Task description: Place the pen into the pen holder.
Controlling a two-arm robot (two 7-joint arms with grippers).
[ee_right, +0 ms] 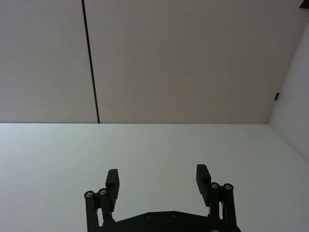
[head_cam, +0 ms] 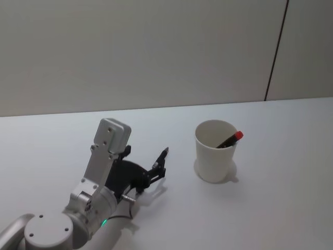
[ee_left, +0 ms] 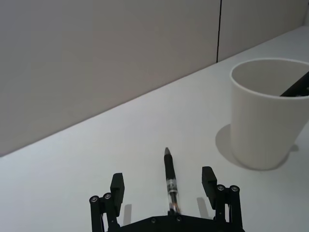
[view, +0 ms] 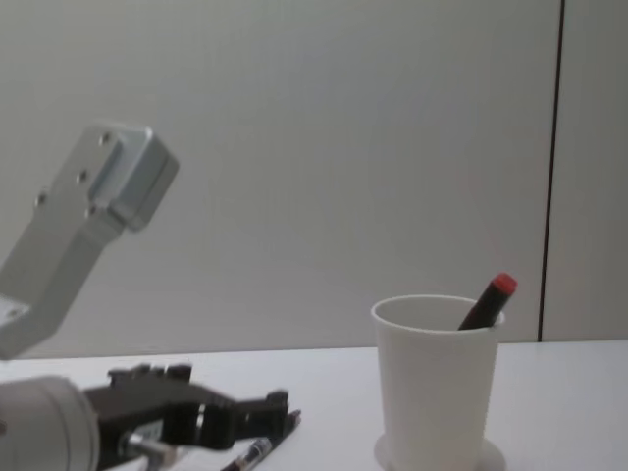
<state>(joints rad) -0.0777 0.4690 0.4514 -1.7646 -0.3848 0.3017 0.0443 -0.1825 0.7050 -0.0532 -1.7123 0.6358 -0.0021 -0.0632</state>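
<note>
Left arm is the one in play: its silver forearm link rises steeply from the near left of the worktop. The wrist then bends down and forward, so the left gripper reaches low across the surface toward the cup. The claw is spread wide, one black finger on each side, with clear white table showing inside both.

Right down the middle of that gap is the pen, a slim black barrel with a clear section near the palm, its tip pointing away from the wrist. It touches neither finger, so nothing is clamped on it. From the chest view it sits low beneath the fingers, at or just above the worktop; I can't tell if it is resting flat.

The pen holder, a plain white paper cup, stands upright to the right of the gripper and well apart from it, toward the far edge of the worktop. A red-capped pen leans inside it, cap poking over the rim on the right side.

Right gripper is over bare worktop, fingers also spread, gripping nothing.
</note>
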